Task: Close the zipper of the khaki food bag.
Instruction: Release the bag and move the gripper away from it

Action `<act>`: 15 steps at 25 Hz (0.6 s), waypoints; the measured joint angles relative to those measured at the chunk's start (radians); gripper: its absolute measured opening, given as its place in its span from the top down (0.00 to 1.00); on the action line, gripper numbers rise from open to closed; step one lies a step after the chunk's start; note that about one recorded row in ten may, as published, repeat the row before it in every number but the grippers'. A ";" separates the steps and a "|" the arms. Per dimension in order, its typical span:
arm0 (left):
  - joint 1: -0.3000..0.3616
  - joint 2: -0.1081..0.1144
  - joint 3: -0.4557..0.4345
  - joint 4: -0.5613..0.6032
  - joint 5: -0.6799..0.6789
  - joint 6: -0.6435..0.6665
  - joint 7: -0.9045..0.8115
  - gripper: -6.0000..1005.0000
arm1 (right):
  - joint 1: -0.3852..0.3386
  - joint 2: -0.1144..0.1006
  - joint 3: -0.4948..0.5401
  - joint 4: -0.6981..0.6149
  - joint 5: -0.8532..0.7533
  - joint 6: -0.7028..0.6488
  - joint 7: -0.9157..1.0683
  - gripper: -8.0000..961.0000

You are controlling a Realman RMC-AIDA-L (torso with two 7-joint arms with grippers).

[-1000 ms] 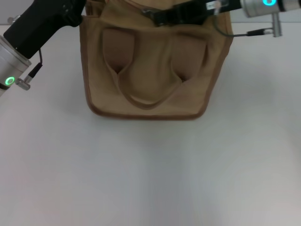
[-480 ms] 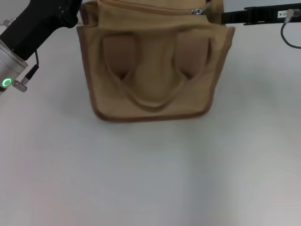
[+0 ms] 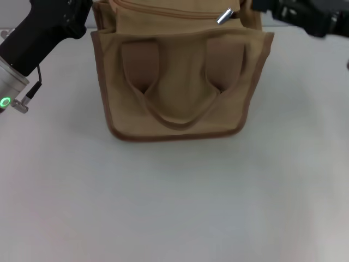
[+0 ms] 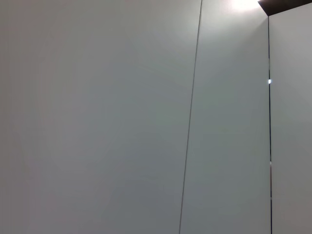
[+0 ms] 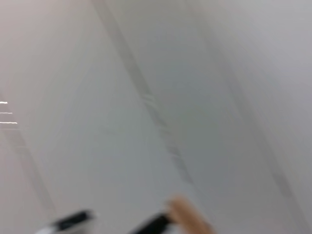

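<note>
The khaki food bag (image 3: 180,76) stands upright at the far middle of the white table, its strap patches and looping handle (image 3: 175,121) facing me. The zipper (image 3: 163,10) runs across its top, and the silver pull tab (image 3: 224,16) sticks up free at the right end. My left gripper (image 3: 84,10) is at the bag's top left corner, its tip cut off by the picture's edge. My right gripper (image 3: 272,8) is blurred, just right of the bag's top and clear of the tab. In the right wrist view two dark fingertips (image 5: 73,220) stand apart, with nothing between them.
The white table (image 3: 174,202) stretches in front of the bag and to both sides. The left wrist view shows only a pale panelled wall (image 4: 122,122). A tan shape (image 5: 187,217) lies by the right fingers.
The pull tab has travelled from the middle of the bag's top to its right end. My right gripper let go of it and drew away to the right. The bag shifted slightly.
</note>
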 joint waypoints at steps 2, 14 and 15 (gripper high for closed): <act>0.005 -0.002 0.000 -0.002 -0.001 -0.001 0.000 0.96 | 0.001 -0.011 -0.003 0.081 0.012 -0.102 -0.095 0.67; 0.024 -0.003 0.005 -0.011 -0.001 -0.018 0.008 0.96 | -0.052 0.011 -0.014 0.227 -0.271 -0.237 -0.487 0.27; 0.025 -0.003 0.006 -0.011 -0.001 -0.019 0.008 0.96 | -0.052 0.011 -0.014 0.227 -0.271 -0.237 -0.487 0.26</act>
